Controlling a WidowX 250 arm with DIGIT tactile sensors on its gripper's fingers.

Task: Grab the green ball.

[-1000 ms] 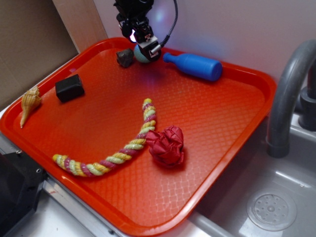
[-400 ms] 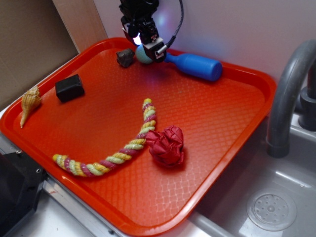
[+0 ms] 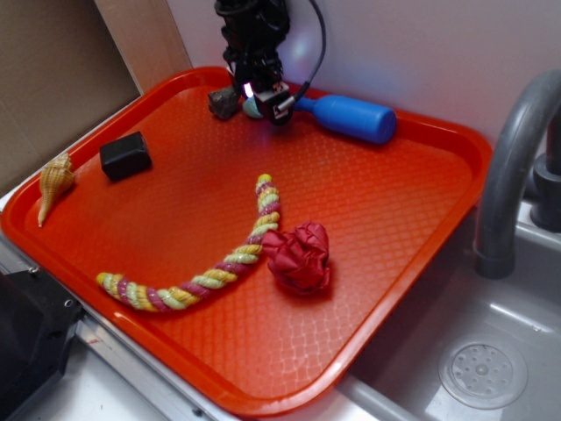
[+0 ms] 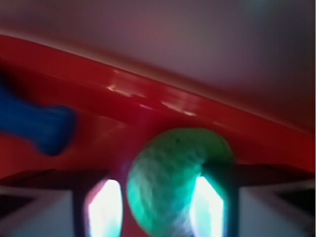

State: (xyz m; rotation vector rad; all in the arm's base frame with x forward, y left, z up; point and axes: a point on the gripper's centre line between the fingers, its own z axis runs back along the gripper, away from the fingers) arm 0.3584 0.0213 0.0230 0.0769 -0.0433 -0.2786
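At the tray's far edge, gripper is down over the ball. Exterior view shows only a sliver of mint green under the black fingers; arm hides most of it.

Wrist view: ball sits right between the two fingers, dimpled surface visible, lit by the gripper light on both sides. Fingers flank it closely. Looks like contact on the right side, but the shot is blurred, so I can't tell whether the jaws are clamped on it or just bracketing it. Ball appears to be on or just above the tray floor, near the back rim.

Neighbours:
- Rock: dark lump just left of the ball, close to the gripper, touching or nearly so.
- Bottle: blue, lying on its side just right of the ball, neck pointing at the gripper. Its neck end shows at left in the wrist view.
- Black block: left side of tray, well apart from the gripper.
- Shell: on the tray's left rim.
- Rope: yellow/pink twisted, curving across the tray's middle to the near left.
- Red wad: touching the rope's upper half on its right side.

Sink and grey faucet to the right of the tray.
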